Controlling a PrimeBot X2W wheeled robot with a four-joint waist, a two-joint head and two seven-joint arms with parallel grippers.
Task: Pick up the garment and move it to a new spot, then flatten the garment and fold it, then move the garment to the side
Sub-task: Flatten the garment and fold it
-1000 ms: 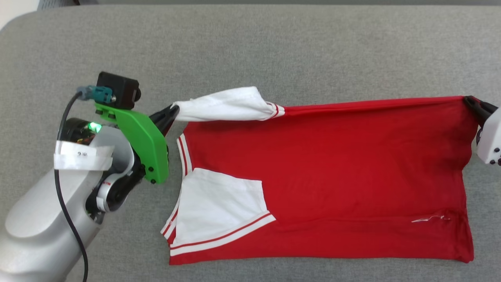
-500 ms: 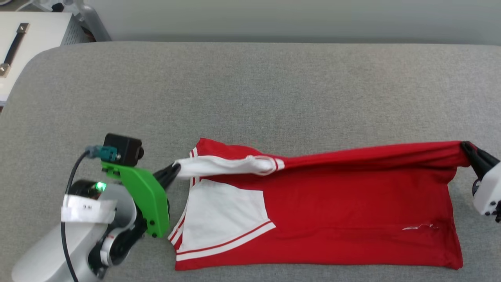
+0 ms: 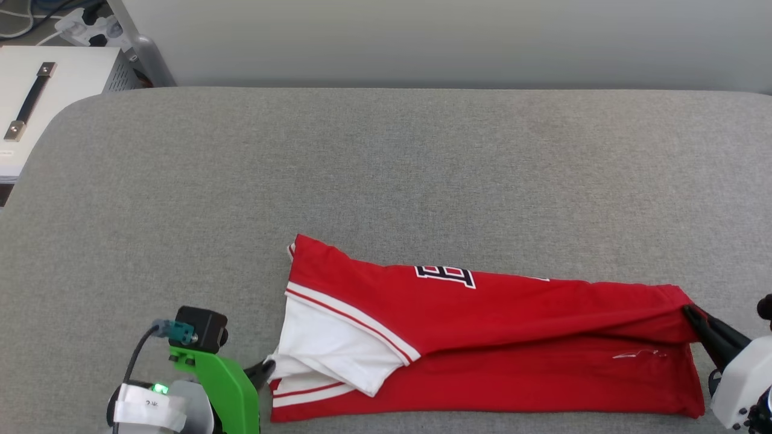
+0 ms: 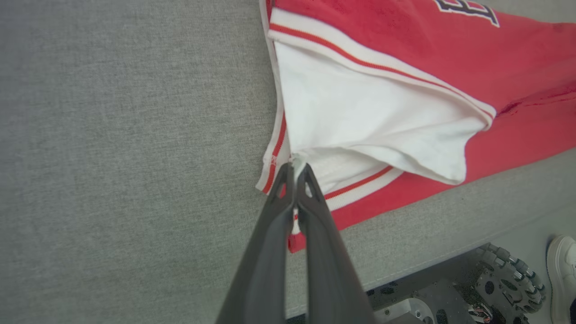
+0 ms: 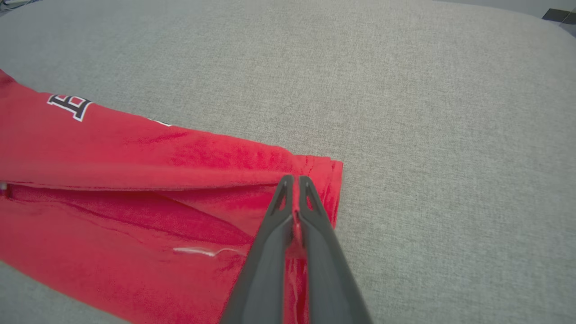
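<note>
Left hand (image 4: 296, 167): fingers clenched on the white sleeve edge of the garment (image 3: 512, 337), low over the table (image 3: 181, 211). Right hand (image 5: 292, 180): likewise clamped, gripping the red hem corner at the opposite end. Garment: stretched between the two hands near the table's front edge and doubled lengthwise, with its upper layer drawn over the lower. The white sleeve (image 3: 338, 349) lies just beyond the left hand, and black lettering (image 3: 444, 274) shows on the fold farther off. Beyond both hands is bare grey table, and a white case (image 3: 36, 102) with a dark handle stands well past the left hand, off the table's far corner. Step judged in hand: the lengthwise fold, almost laid. The next move probably calls for setting the held edge down square on the lower layer, then letting go and withdrawing without dragging the top layer. Against the earlier frames, where both hands held that edge taut along the garment's far side, the edge now sits on the near side, lettering uppermost. The camera has also moved, bringing in the far table edge.
</note>
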